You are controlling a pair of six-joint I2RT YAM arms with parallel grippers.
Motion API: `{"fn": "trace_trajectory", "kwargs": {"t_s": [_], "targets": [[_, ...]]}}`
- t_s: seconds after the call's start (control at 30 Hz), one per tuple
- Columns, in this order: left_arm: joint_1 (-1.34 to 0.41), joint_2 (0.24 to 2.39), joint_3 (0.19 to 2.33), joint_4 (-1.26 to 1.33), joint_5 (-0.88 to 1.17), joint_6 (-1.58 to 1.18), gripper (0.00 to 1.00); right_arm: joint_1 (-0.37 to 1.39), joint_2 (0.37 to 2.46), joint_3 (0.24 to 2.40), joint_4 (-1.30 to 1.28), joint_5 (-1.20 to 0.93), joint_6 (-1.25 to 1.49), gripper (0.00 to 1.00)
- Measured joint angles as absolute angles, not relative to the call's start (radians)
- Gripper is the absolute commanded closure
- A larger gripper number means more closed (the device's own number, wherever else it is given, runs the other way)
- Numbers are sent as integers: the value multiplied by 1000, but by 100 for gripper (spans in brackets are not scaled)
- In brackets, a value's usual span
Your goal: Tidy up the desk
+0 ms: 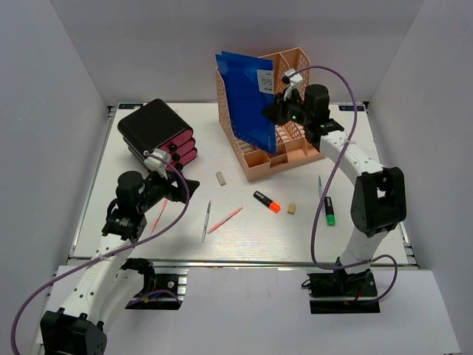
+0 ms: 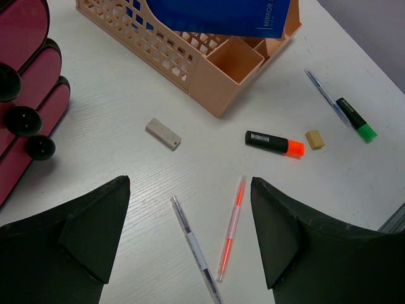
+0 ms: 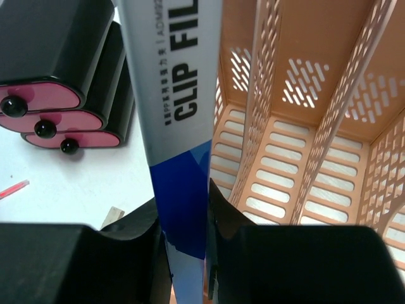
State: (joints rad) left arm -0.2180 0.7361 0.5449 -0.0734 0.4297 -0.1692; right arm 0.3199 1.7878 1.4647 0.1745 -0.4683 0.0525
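Note:
The white desk point(image 1: 251, 240) holds scattered stationery. My right gripper point(image 1: 275, 115) is shut on a blue clip file point(image 1: 247, 100) standing upright at the left side of the peach mesh rack point(image 1: 290, 151); in the right wrist view the jaws point(image 3: 183, 209) pinch the file's edge point(image 3: 177, 95) beside the rack's slots point(image 3: 304, 126). My left gripper point(image 1: 185, 185) is open and empty, hovering over the desk; in its wrist view point(image 2: 190, 190) a clear blue-banded pen point(image 2: 193, 244) and a red pen point(image 2: 232, 225) lie between the fingers.
A black and pink drawer unit point(image 1: 157, 133) stands back left. On the desk lie a grey eraser point(image 1: 220, 178), an orange highlighter point(image 1: 267, 201), a tan eraser point(image 1: 292, 209), a green highlighter point(image 1: 329, 211), a blue pen point(image 1: 321, 186) and another red pen point(image 1: 159, 216).

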Motion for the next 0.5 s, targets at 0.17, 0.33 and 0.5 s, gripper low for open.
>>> {"fn": "trace_trajectory", "kwargs": {"t_s": [0.17,0.33,0.5], "targets": [[-218,736,545,-73,434,-170,14,336,1773,1422,255,-440,56,100],[-218,733,545,-73,436,-170,14,343,1773,1411,297,-418,89,100],[-218,730,545,-67,445,-173,14,343,1773,1402,385,-400,150,100]]}}
